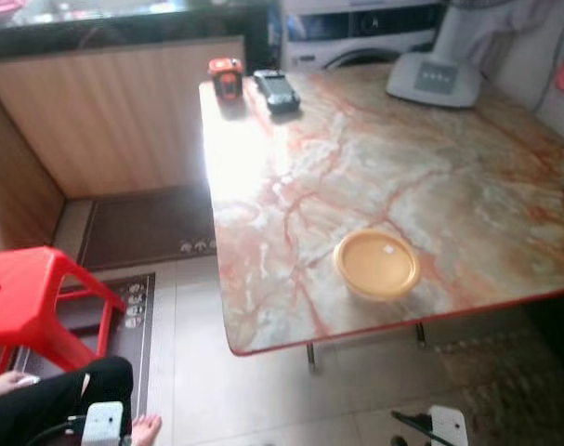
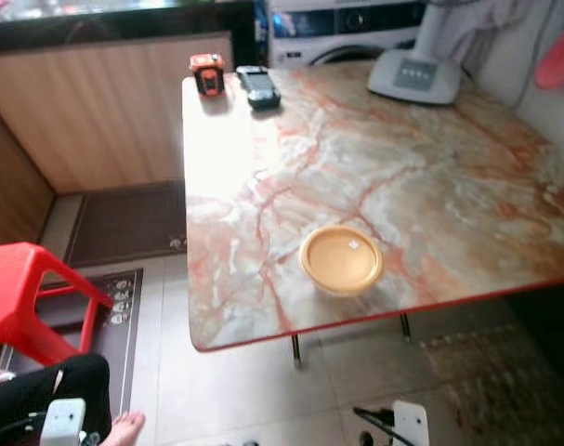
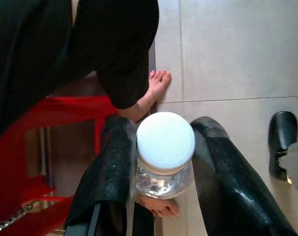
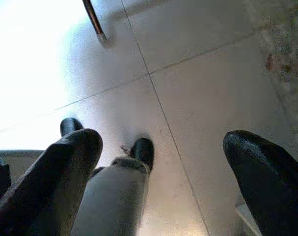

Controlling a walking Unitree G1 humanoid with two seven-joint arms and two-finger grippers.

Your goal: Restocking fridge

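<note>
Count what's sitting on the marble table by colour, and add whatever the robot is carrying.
Orange or yellow: 2, the toy car and the lidded round container
Dark grey: 1, the second toy car
White: 1, the appliance base at the far edge
Clear with white cap: 1, the jar in the left gripper
Total: 5

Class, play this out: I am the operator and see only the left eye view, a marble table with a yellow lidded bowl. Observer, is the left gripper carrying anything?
Observer: Yes. The left gripper is shut on a clear jar with a white lid.
Operator: And the right gripper?
Observer: The right gripper is open, with tiled floor under it.
Operator: What is beneath the jar?
Observer: A person's bare foot beside a red stool.
</note>
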